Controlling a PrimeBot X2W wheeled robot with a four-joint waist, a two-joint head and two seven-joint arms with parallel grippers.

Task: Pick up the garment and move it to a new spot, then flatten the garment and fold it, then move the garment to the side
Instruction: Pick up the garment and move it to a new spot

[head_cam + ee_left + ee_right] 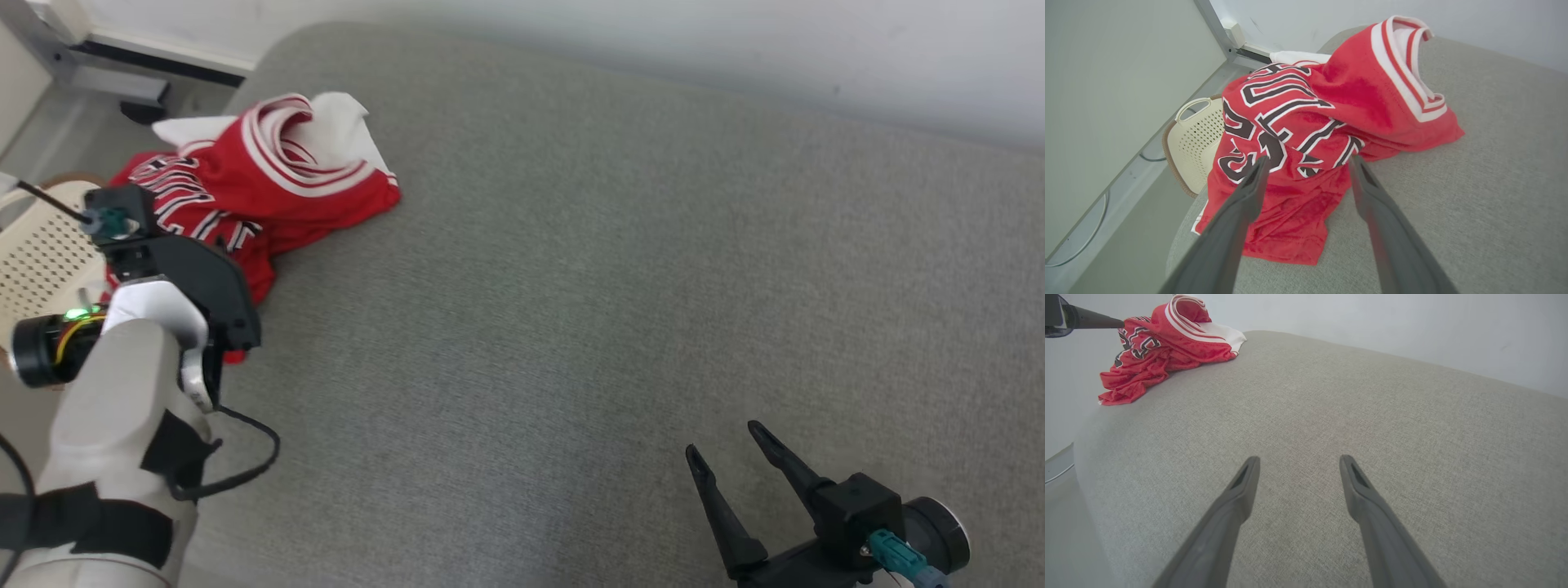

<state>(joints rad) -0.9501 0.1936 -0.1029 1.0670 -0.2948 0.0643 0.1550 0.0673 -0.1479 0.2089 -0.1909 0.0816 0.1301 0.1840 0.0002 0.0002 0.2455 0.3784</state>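
Note:
The garment point(269, 188) is a red jersey with white trim and dark lettering, crumpled in a heap at the far left corner of the grey cushion point(612, 286). In the left wrist view the garment point(1310, 122) lies right ahead of my left gripper point(1308, 161), which is open, its tips over the lettered folds; whether they touch the cloth I cannot tell. My left arm point(180, 286) covers the heap's near edge. My right gripper point(722, 438) stands open over bare cushion at the lower right, far from the garment point(1159, 347), with nothing between its fingers point(1241, 490).
A cream perforated basket point(41, 253) stands on the floor just off the cushion's left edge, beside the garment. A grey metal frame point(82, 65) runs along the wall at the back left. The cushion's rounded left edge point(1184, 237) drops to the floor.

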